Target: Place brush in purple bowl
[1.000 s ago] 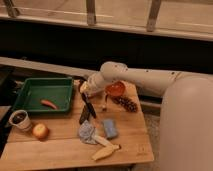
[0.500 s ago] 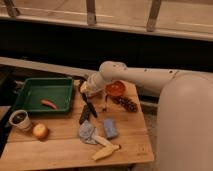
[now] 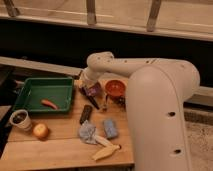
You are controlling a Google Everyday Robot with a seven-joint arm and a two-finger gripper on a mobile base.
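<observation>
the purple bowl (image 3: 93, 90) sits on the bench (image 3: 60, 145) under the gripper (image 3: 86, 86), whose fingers are pressed together; the brush is hard to make out there. an orange bowl (image 3: 114, 87) stands beside it, a black block (image 3: 86, 113) nearer, a green tray (image 3: 44, 92) left.
</observation>
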